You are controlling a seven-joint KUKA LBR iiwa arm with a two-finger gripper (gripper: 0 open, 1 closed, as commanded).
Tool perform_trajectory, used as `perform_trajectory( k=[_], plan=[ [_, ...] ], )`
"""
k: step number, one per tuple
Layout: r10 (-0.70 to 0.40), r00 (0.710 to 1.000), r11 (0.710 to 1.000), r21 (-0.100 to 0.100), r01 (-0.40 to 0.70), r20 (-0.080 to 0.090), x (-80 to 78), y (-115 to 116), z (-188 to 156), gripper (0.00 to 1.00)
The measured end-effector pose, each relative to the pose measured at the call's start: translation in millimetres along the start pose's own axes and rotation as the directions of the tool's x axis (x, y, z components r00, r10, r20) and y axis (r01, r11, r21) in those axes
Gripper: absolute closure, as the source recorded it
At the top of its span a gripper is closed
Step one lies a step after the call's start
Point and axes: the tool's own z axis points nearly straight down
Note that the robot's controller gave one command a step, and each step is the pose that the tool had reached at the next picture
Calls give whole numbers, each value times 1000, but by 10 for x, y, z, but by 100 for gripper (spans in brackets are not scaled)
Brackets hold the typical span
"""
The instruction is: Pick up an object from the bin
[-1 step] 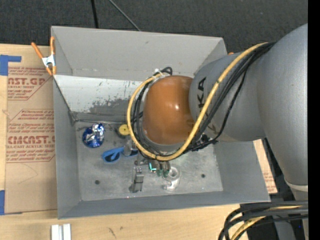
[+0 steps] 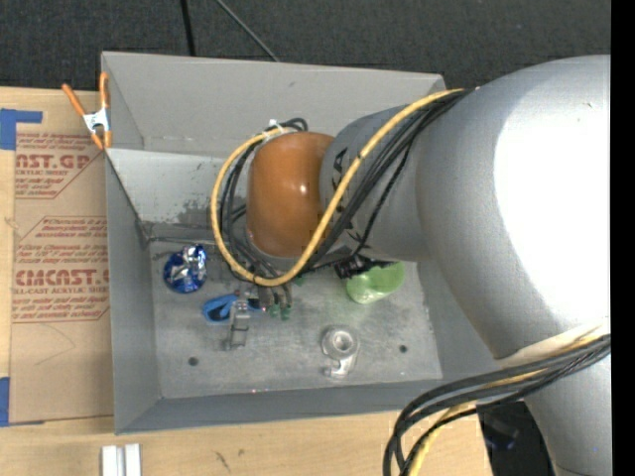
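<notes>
My gripper (image 2: 238, 329) pokes out below the orange wrist cover, low over the bin floor left of centre. A small blue piece (image 2: 216, 309) lies right against it on its left; whether it is gripped I cannot tell. A shiny blue crumpled ball (image 2: 186, 269) sits a little further up and left, apart from the gripper. A silver metal ring-shaped part (image 2: 339, 348) lies on the floor to the gripper's right, near the front wall.
A pale green lump (image 2: 374, 282) rests at the right side of the bin, partly under the arm. The arm and its cables cover the bin's middle and back right. Bare floor shows along the front left.
</notes>
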Motion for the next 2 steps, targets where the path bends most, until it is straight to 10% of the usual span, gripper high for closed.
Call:
perform_trajectory(
  k=[1,2],
  plan=[
    [0,1000,1000,0,0,0,11,-8,-35,100],
    [-15,1000,1000,-3,15,8,85,60,-1353,100]
  ],
)
